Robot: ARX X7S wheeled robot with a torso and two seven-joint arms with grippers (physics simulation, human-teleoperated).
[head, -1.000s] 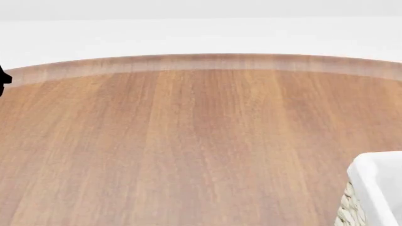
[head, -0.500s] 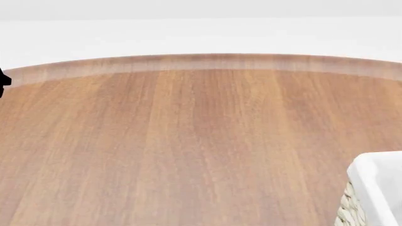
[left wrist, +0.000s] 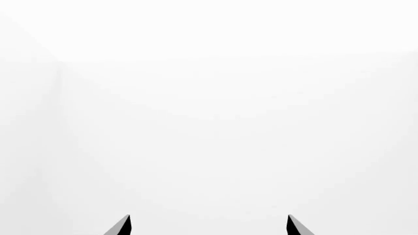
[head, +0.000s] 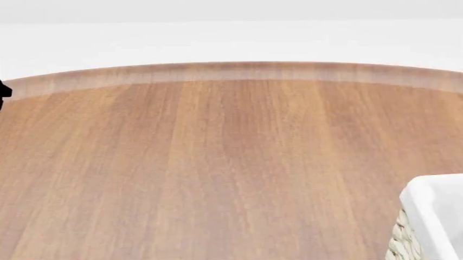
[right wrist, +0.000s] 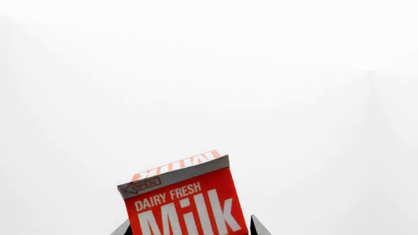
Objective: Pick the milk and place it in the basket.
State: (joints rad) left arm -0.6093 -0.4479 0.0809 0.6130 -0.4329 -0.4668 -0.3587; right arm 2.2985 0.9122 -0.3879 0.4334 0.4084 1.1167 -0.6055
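Note:
In the right wrist view the milk (right wrist: 183,196), a red gable-top carton with white "DAIRY FRESH Milk" lettering, sits between my right gripper's (right wrist: 191,228) two fingertips, tilted slightly, against a plain white background. The right gripper is shut on it. My left gripper (left wrist: 209,226) is open and empty, its two fingertips far apart against plain white. The basket (head: 434,201) shows only as a corner at the head view's lower right: white liner over cream wicker. Neither gripper nor the milk shows in the head view.
A round wooden table (head: 217,162) fills the head view, its far edge curving across the top. A small black part (head: 3,90), probably of my left arm, pokes in at the left edge.
The black part at the head view's left edge shows a little less than before. The table and basket have not moved.

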